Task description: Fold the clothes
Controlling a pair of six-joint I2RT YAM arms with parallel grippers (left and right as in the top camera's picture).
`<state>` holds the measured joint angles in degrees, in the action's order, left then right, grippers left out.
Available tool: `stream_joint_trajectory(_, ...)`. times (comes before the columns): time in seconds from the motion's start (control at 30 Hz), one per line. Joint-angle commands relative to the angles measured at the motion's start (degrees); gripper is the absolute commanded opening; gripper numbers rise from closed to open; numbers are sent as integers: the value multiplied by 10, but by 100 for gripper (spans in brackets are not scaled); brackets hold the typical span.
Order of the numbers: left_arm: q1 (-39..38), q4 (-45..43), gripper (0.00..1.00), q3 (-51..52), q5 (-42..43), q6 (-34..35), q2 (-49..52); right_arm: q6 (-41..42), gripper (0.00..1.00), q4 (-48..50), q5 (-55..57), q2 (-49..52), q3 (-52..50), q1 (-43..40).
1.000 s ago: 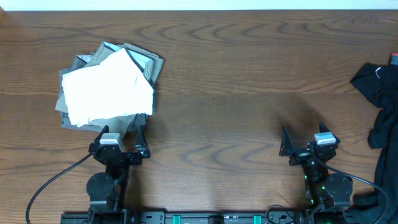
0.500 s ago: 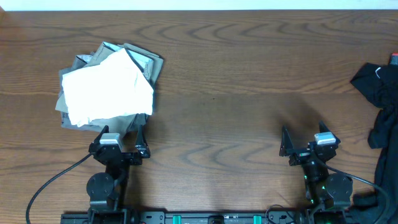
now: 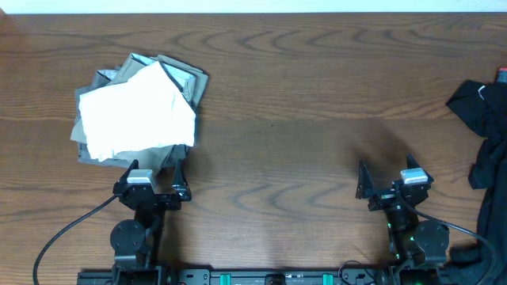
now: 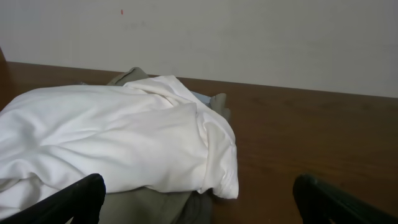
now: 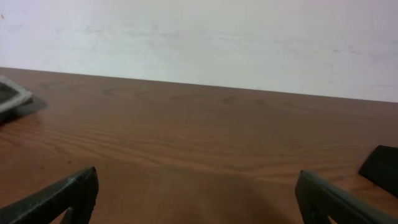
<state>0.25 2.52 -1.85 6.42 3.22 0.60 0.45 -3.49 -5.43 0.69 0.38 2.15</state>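
A stack of folded clothes lies at the table's left: a white garment (image 3: 136, 115) on top of grey-olive ones (image 3: 184, 79). It fills the left part of the left wrist view, white garment (image 4: 118, 140) over the olive one (image 4: 168, 208). A crumpled black T-shirt (image 3: 487, 127) lies at the right edge, partly out of frame; its corner shows in the right wrist view (image 5: 382, 167). My left gripper (image 3: 150, 180) is open and empty just in front of the stack. My right gripper (image 3: 386, 184) is open and empty over bare table, left of the black shirt.
The brown wooden table (image 3: 301, 111) stretches between the stack and the black shirt. Its far edge meets a pale wall (image 5: 205, 37). Cables run from both grippers toward the front edge (image 3: 55, 237).
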Motion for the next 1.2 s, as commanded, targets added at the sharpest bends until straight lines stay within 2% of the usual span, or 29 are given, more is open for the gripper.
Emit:
stream_joint_trajectory(0.0, -2, 8, 98, 16, -3, 5, -3, 8, 99, -2, 1, -3, -1, -5)
stream_joint_trajectory(0.43, -2, 8, 98, 16, -3, 5, -3, 8, 99, 0, 1, -3, -1, -5)
stream_joint_trajectory(0.6, -2, -3, 98, 16, 6, 6, -3, 26, 99, 30, -45, -3, -1, -5)
stream_joint_trajectory(0.77, -2, -9, 98, 13, 85, 18, -3, 69, 99, 73, -114, -3, -1, -5)
stream_joint_trajectory(0.93, -2, -6, 98, -46, 113, 54, 8, 151, 99, 87, -116, 2, 14, -5)
stream_joint_trajectory(1.07, -2, 11, 98, -130, 109, 42, 75, 150, 99, 28, -117, 58, 85, -5)
stream_joint_trajectory(1.17, -2, 63, 98, -222, 110, 41, 179, 117, 99, -40, -111, 158, 178, -5)
